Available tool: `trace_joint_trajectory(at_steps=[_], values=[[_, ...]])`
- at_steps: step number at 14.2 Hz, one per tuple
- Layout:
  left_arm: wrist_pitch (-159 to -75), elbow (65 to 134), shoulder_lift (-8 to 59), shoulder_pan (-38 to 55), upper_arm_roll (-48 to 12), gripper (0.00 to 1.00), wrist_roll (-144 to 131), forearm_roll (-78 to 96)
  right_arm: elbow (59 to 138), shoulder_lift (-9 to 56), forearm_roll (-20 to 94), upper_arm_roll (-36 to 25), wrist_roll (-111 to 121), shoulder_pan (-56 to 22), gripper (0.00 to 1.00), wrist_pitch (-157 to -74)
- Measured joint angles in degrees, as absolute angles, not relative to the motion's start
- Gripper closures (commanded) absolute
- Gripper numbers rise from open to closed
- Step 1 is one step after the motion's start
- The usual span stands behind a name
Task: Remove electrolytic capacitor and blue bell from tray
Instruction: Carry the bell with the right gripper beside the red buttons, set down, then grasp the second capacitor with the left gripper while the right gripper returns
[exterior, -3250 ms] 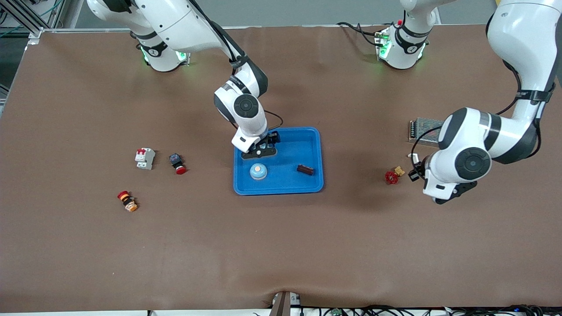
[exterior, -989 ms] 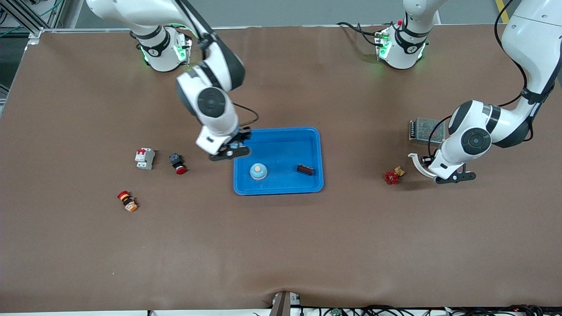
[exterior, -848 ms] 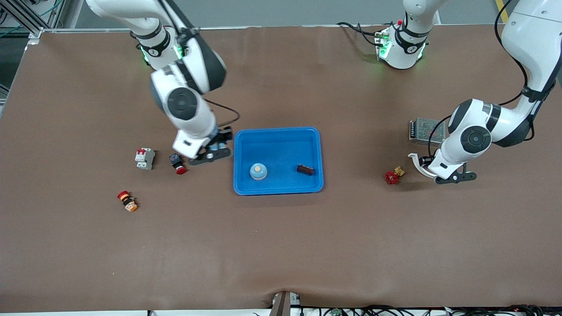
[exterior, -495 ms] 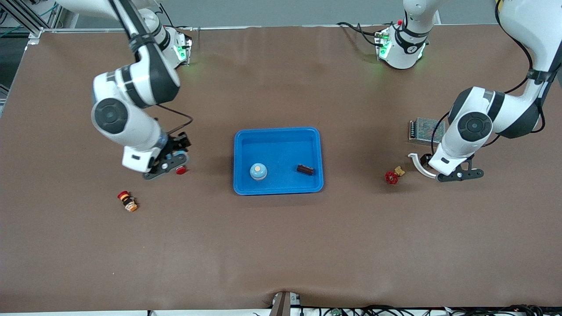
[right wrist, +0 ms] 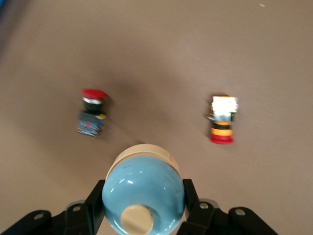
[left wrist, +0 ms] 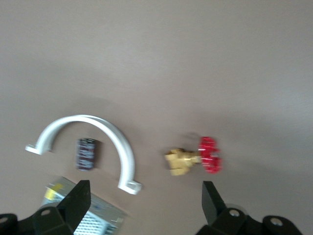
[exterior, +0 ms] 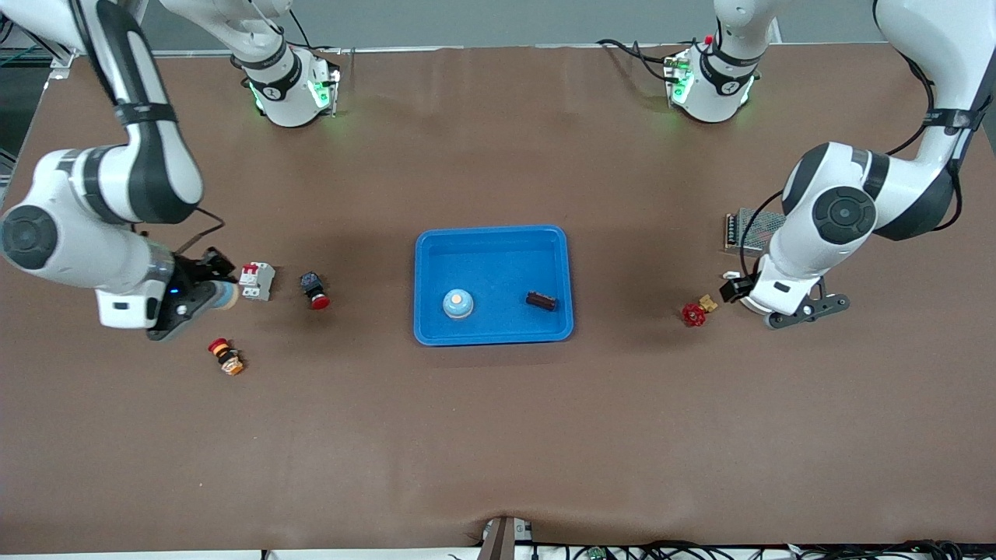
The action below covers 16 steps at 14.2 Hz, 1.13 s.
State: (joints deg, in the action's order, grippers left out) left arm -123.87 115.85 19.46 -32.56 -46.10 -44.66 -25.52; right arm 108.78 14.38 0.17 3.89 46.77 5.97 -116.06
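A blue bell [right wrist: 143,195] sits pinched in the right hand [exterior: 189,299], the fingers [right wrist: 96,199] pressed against its sides — up in the air over the bench [exterior: 498,435], toward the right arm's end from the blue tray [exterior: 492,237]. A second bell [exterior: 458,303] stands in the tray, and beside it, toward the left arm's end, lies a dark brown capacitor [exterior: 541,300]. That makes two bells.

The left hand [exterior: 795,309] hangs well off the tray toward the left arm's end, fingers [left wrist: 77,204] spread wide and gripping nothing. Its wrist view shows what the front view mostly hides: a white half-ring clamp [left wrist: 85,142] arched around a small dark cylinder [left wrist: 86,153], possibly a second capacitor, though it is too blurred to be sure. Close by are one red-handled brass valve [exterior: 696,311] and one metal mesh box [exterior: 751,224].

Toward the right arm's end from the tray, the front view counts three small parts — a red push button [exterior: 313,289], a white breaker [exterior: 256,281] and a red-and-orange button [exterior: 225,355]. The right wrist view catches only two of them.
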Motion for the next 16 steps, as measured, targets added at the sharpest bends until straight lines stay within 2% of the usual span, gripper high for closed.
trace_joint_trajectory(at_steps=[6,10,16], values=[[-120.5,108.4,24.7,-24.9,-46.3,0.00,-55.5,-25.3,117.5,16.4,-3.2,3.9,60.7,14.5,0.57,-132.0],[-120.5,104.0,29.0,-20.4,-46.3,0.00,-62.9,-25.0,119.6,21.6,-3.2,3.9,67.5,18.8,0.57,-139.3],[-120.4,96.0,37.2,-12.2,-46.1,0.00,-74.2,-25.0,120.2,28.8,-3.3,4.0,69.8,21.3,0.56,-144.8]])
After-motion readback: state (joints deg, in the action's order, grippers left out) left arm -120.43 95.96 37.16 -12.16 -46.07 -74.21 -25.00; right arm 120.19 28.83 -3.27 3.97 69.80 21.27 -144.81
